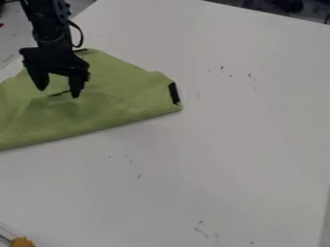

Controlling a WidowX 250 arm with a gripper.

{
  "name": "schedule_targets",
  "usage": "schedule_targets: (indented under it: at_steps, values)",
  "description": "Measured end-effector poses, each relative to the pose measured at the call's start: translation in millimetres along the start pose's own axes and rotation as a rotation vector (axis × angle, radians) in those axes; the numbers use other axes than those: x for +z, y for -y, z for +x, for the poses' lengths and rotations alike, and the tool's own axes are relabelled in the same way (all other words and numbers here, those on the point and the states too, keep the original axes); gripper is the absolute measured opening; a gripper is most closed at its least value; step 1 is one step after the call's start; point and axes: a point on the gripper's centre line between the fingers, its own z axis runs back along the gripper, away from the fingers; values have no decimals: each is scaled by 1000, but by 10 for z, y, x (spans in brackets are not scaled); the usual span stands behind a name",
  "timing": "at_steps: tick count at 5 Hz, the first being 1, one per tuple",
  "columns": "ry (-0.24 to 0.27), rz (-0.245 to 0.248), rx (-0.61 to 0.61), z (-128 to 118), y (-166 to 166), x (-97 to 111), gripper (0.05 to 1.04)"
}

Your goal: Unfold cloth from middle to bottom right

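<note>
A white bench [245, 144] spreads right of and below the jaws, with small dark marks [250, 75] on it. Far below them, slightly left, sits an orange-brown thing [22, 242]; dark clutter [283, 6] lies well apart, up and right.

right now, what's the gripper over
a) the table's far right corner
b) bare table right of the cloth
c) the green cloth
c: the gripper hangs with its fingers apart over the left part of the green cloth.
</note>
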Motion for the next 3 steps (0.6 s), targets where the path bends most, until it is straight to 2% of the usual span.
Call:
schedule_targets:
  at_steps: [1,2,3]
  values:
    - [-7,-30,-14,71,-35,-130,999]
    - [-45,-83,-12,99,-88,-374,996]
    - [-41,-106,-21,179,-90,-441,958]
